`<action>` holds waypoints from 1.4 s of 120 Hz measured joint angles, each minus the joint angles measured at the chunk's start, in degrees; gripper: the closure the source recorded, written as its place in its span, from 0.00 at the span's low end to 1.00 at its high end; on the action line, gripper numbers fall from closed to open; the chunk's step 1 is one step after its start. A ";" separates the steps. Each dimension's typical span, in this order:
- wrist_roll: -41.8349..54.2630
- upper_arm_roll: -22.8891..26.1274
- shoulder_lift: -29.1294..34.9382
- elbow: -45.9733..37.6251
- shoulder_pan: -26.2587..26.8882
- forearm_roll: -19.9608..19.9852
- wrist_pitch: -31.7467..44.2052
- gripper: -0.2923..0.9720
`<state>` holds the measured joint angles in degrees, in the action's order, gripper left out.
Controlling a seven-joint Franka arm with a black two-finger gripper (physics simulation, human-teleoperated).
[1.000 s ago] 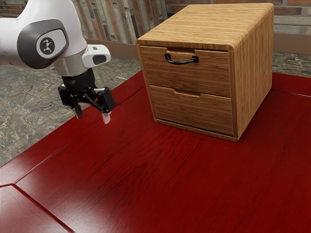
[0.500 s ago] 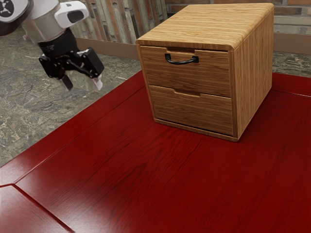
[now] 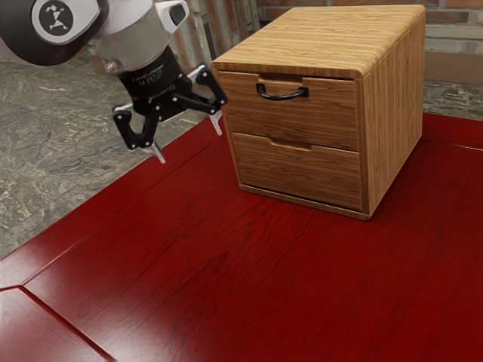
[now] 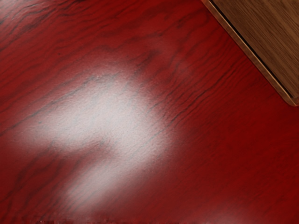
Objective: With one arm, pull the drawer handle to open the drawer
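A wooden cabinet (image 3: 385,83) with two drawers stands on the red table (image 3: 226,279). The upper drawer (image 3: 290,113) carries a black handle (image 3: 281,93) and looks shut; the lower drawer (image 3: 298,170) has no handle. My black gripper (image 3: 189,139) hangs open above the table, just off the cabinet's front corner on the exterior view's left, level with the upper drawer and apart from the handle. Nothing is between its fingers (image 3: 217,123). In the wrist view the cabinet's lower corner (image 4: 266,42) sits over the glossy red tabletop (image 4: 117,121).
A stone floor (image 3: 53,151) lies beyond the table's edge on the exterior view's left. A brick and plank wall (image 3: 226,23) runs behind the cabinet. Bare red tabletop stretches in front of the cabinet.
My hand first rose toward the exterior view's upper left, then swung to the right toward the cabinet's front corner and turned. The fingers stayed open. The drawers have not moved.
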<state>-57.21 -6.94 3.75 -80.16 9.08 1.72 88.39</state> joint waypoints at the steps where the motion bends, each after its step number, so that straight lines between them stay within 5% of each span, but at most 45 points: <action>1: -0.48 -0.03 -0.02 -0.03 0.02 0.11 0.12 0.23; 78: -23.49 -0.48 2.46 -8.63 0.50 1.10 18.29 0.23; 168: -31.94 -0.43 -11.58 4.05 -1.55 1.03 22.50 0.23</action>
<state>-89.15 -7.37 -7.83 -76.11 7.52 2.75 110.89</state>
